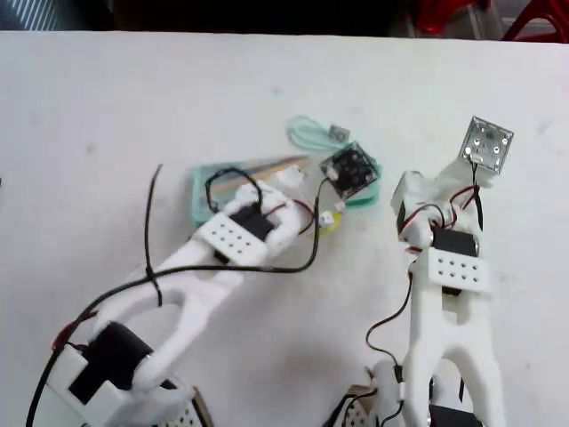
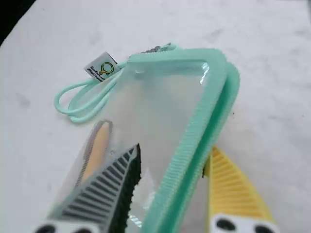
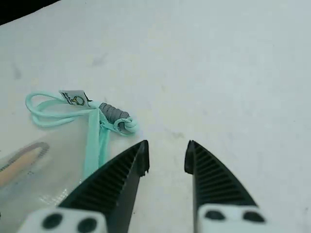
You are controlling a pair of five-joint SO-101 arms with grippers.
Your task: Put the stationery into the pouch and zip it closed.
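Pouch [image 1: 203,189] lies flat on the table [image 1: 107,107] between the two arms. It has clear walls and a mint-green zip rim, and we see a tan, stick-shaped piece of stationery [image 2: 97,145] inside it. The left gripper [image 2: 175,151] straddles the rim: its black finger shows through the clear wall and its yellow finger sits outside. As far as we can judge, it is open around the green zip tape. The right gripper [image 3: 167,144] hangs just above the table with its jaws apart and nothing between them. It is just beside the end of the pouch where the grey zipper pull [image 3: 116,114] and the looped cord [image 3: 48,110] lie.

We judge the pouch light, soft and floppy. Its clear film looks slick and would likely buckle or slide under a pull. The ribbed zip tape looks like the stiffer part, so that is where we would hold to anchor it. To close it, we would take the small pull itself, or the cord tied to it, and draw along the rim while the other end is pinned.
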